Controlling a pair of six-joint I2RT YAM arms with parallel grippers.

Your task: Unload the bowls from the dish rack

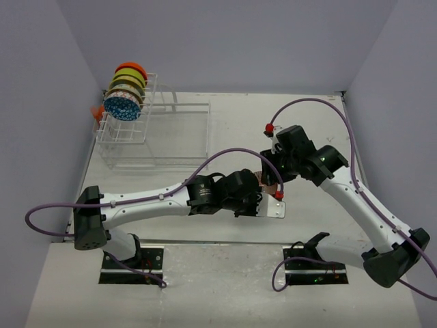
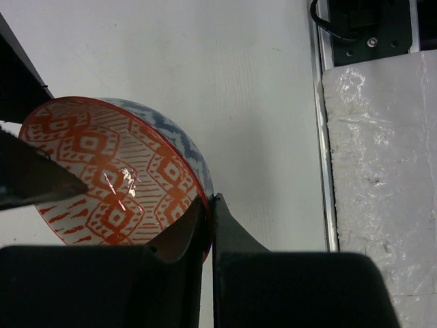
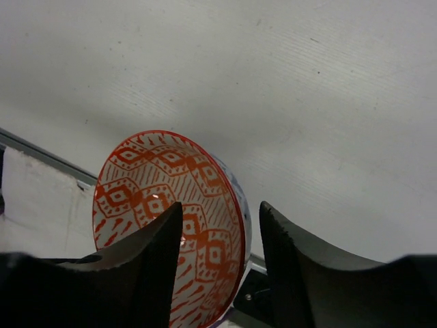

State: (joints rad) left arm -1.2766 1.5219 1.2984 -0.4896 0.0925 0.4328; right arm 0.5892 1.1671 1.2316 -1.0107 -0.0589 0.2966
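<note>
Left gripper (image 2: 208, 208) clamped the orange-patterned ceramic bowl (image 2: 102, 164) by its rim. Right gripper (image 3: 218, 213) straddled it, jaws parted, likely for handover.

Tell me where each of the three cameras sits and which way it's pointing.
Top external: above and behind the bases, looking down on the table with the dish rack far left; the left arm and right arm both show.
Left wrist: on the left arm, looking along the left tool, which is pinching the rim of the patterned bowl.
Right wrist: on the right arm, looking along the right tool, which is open astride that rim.
Shared: both wrist views show the same patterned bowl and bare table.
</note>
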